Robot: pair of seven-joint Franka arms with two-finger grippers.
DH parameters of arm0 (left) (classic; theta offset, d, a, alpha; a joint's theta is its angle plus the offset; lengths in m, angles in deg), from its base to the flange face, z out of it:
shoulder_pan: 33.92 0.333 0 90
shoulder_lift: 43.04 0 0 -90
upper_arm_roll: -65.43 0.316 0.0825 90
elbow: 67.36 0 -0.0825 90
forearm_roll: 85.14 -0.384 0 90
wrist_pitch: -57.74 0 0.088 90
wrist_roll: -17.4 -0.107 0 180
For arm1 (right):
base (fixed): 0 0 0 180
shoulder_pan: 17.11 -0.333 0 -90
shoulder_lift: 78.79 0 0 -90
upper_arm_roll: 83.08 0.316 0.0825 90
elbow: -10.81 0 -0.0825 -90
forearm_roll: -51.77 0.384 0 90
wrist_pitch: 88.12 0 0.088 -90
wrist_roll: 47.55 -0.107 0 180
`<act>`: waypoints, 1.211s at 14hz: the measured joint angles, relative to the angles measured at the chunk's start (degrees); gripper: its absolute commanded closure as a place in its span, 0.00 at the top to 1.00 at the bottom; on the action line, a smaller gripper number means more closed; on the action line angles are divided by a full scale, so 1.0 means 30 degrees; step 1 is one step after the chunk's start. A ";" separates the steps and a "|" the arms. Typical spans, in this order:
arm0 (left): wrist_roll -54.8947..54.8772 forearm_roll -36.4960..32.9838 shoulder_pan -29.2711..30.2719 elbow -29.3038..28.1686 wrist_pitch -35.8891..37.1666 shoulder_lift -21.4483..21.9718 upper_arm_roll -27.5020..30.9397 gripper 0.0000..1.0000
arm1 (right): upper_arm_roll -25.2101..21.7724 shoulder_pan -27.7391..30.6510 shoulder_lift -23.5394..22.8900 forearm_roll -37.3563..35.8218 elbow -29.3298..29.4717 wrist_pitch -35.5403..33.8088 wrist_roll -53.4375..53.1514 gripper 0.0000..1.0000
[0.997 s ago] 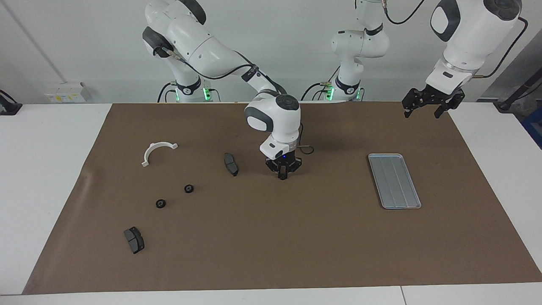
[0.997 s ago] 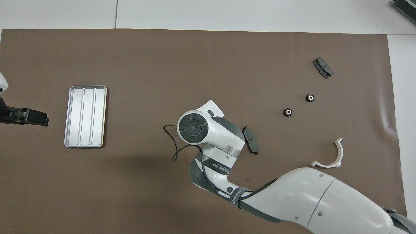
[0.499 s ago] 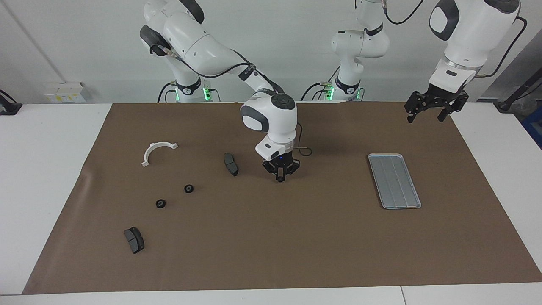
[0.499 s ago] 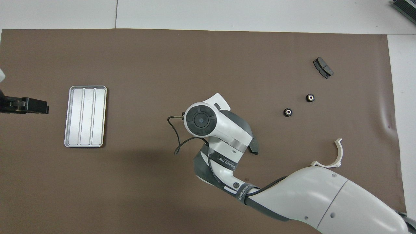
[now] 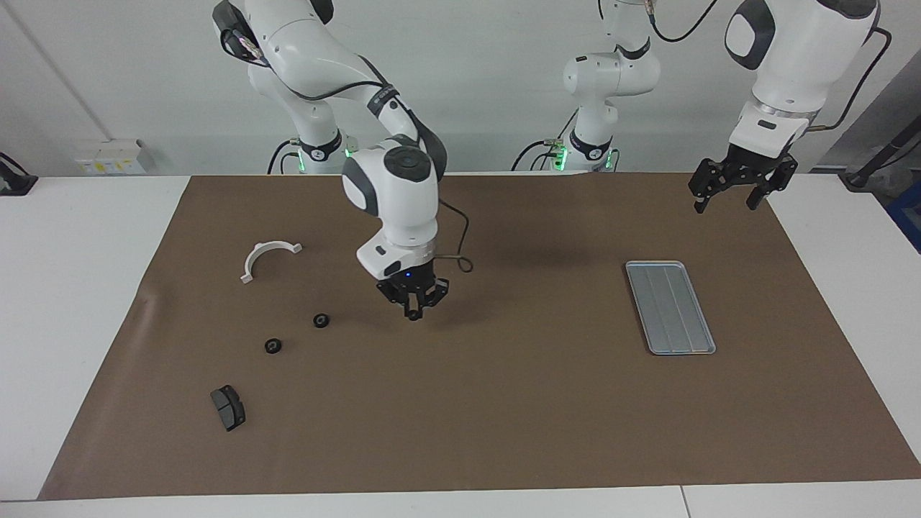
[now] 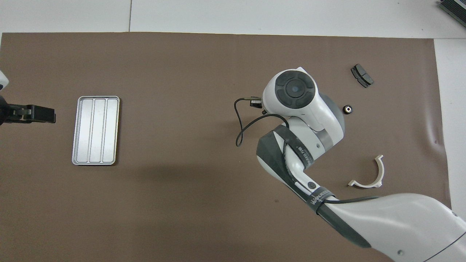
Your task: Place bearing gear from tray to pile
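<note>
Hiding one pad — right gripper (image 5: pixel 413 311); bracket (image 5: pixel 268 257) beside pile (image 5: pixel 296 333).

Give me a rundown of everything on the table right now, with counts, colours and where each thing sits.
tray: one, silver-grey, nothing on it, toward the left arm's end of the mat
gear pieces: two, black, loose on the mat toward the right arm's end
pad: one in view, dark grey, farther from the robots than the gear pieces
bracket: one, white, arc-shaped, nearer to the robots than the gear pieces
mat: one, brown, covering most of the table
table: one, white
right gripper: black, low over the mat beside the gear pieces
left gripper: black, open, waiting above the mat at its own end
</note>
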 measured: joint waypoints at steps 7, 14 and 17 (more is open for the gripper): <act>0.0510 0.0275 0.0144 -0.0174 -0.0481 -0.0037 -0.0155 1.00 | -0.5133 0.0149 -0.0051 0.3039 -0.1424 0.1689 0.8518 0.00; 0.0603 0.0582 0.0143 -0.0200 0.0017 -0.0030 -0.0322 1.00 | -0.6231 0.0146 -0.0589 0.4336 -0.2610 0.3233 0.9569 0.03; 0.0625 0.0585 0.0148 -0.0200 0.0388 -0.0001 -0.0377 1.00 | -0.6429 0.0147 -0.0781 0.4340 -0.2614 0.3492 0.9594 1.00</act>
